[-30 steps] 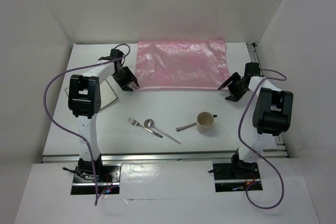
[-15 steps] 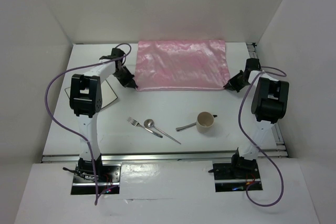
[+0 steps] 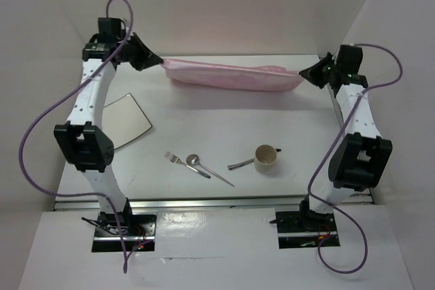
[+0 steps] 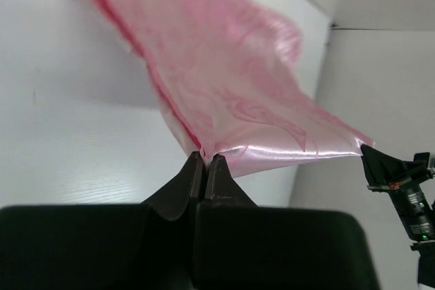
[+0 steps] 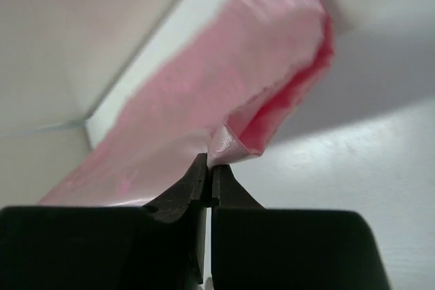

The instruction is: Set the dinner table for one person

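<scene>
Looks like the cloth-laying step. The left tool point(image 3: 162, 64) and right tool point(image 3: 304, 73) are each pinched tight, no gap btwn the fingers, on a corner of the shiny pink rectangular cloth point(image 3: 234, 76). The cloth hangs stretched and sagging btwn them over the far end of the large flat matte white rectangular bench point(image 3: 224, 123). Both wrist views show the fabric nipped right at the fingertips. Can't tell whether its lower edge touches the surface.

Next move, I'd say: both arms travel together, keeping the span taut, and lay it down flat. The landing spot needs thought, since the steel fork point(image 3: 177, 159), the two steel spoons point(image 3: 202, 166) point(image 3: 239, 165) and the beige round cup point(image 3: 266, 157) sit near-centre, w/ a small white square plate point(image 3: 129, 121) at the left.

The bench itself fills the whole floor of the cell: plain, dull white, level, metal rails along its near and right edges, pale walls on three sides.
</scene>
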### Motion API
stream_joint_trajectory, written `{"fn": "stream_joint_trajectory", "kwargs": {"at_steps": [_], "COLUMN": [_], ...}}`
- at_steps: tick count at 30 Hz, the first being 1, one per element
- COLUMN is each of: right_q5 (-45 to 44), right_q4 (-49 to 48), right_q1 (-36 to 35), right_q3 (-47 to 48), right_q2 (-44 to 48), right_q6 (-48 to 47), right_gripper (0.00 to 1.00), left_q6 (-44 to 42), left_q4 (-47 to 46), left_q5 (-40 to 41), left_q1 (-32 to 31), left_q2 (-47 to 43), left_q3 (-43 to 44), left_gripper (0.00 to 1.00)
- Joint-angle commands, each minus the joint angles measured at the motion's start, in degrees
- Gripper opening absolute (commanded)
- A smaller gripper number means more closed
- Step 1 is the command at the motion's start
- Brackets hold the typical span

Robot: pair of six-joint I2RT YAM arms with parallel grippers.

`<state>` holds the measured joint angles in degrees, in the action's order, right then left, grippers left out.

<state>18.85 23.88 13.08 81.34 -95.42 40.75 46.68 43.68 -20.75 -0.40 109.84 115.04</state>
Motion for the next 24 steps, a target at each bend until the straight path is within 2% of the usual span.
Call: {"fn": "stream_joint_trajectory", "kwargs": {"at_steps": [1,7,12,19,24], "right_q5": [-3.47,-2.42,-1.71,-0.05,1.09], "right_q4": [1.61,5.73,7.06,3.9,-0.85], "right_q1": [1.16,1.16,1.16,1.16,0.63], "right_q3": [5.57,8.22,10.67,14.2,22.09], "right_q2": [6.46,15.06,18.16,13.42,5.08], "right_q6": [-3.14,-4.98,-4.98,-4.37,-2.61], "right_gripper": [0.0,0.0,0.0,0.0,0.0], "left_q6": [-1.15,-1.15,-1.15,-0.53,0.7], "left_q4": [-0.35,-0.35,-0.88,-5.17,-8.09], "left_q5": [-2.35,-6.13,-8.59,-10.44,-12.03], "left_q1": [6.28,12.61,14.82,15.35,15.35], "left_q2": [-6.74,-15.69,-18.7,-14.93,-9.13], "left_q3": [3.16,3.17,3.17,3.78,7.9], "left_gripper": [0.0,0.0,0.0,0.0,0.0]}}
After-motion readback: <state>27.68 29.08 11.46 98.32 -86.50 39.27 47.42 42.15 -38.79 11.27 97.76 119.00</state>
